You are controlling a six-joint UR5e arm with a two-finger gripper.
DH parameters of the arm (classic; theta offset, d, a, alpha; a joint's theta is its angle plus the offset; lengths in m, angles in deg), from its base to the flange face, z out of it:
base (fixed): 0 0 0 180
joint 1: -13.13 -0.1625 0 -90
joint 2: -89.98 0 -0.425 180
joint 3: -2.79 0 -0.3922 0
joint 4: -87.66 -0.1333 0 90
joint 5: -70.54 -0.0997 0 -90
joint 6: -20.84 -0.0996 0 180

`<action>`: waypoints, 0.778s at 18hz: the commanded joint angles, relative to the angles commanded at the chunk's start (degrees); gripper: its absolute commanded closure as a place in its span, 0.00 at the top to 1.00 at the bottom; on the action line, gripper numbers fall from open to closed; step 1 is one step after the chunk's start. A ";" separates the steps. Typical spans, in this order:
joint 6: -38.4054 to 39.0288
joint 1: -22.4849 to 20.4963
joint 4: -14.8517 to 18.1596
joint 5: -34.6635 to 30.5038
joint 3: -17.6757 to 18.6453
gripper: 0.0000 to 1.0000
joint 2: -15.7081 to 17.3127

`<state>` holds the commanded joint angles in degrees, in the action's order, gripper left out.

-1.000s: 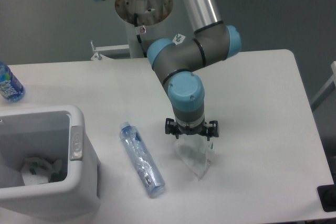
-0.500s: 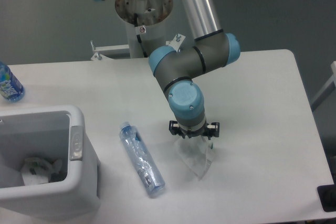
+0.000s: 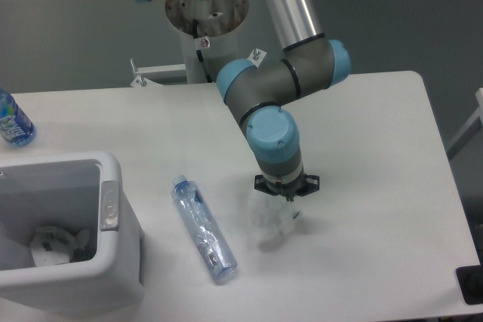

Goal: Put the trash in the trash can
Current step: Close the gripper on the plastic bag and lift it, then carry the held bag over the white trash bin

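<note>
The crumpled clear-whitish wrapper [image 3: 272, 222] is bunched up right under my gripper [image 3: 286, 195], near the middle of the table. The jaws look closed on its top edge, and the fingers are mostly hidden by the wrist. The flattened clear bottle [image 3: 204, 229] with its bluish cap lies on the table to the left of the wrapper, between it and the trash can. The white trash can [image 3: 113, 262] with a grey oval latch [image 3: 111, 205] stands at the front left, open at the top.
Whitish crumpled material [image 3: 56, 243] lies inside the can. An intact water bottle with a blue label [image 3: 11, 120] stands at the far left edge. The arm's base column [image 3: 205, 5] rises behind the table. A black object [image 3: 469, 284] sits at the front right corner.
The gripper has come down and turned a little to the right. The wrapper has gone from a flat, spread triangle to a bunched clump under the jaws.
</note>
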<state>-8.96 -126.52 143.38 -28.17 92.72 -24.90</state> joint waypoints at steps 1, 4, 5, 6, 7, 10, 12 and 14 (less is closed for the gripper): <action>1.49 -0.44 0.00 3.06 -1.41 0.00 0.62; 5.79 -1.76 -0.17 13.87 -5.19 0.00 2.90; 7.90 -1.85 -0.17 16.60 -6.85 0.00 3.34; 10.44 -1.85 -0.17 19.24 -8.44 0.00 3.96; 13.25 -1.68 -0.17 21.79 -10.02 0.00 4.66; 20.55 -0.98 -0.96 31.19 -12.41 0.00 7.38; 23.46 1.12 -2.10 34.63 -12.41 0.00 9.92; 24.79 5.51 -2.11 34.91 -12.15 0.00 11.69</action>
<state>15.83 -121.01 141.28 6.73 80.57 -13.21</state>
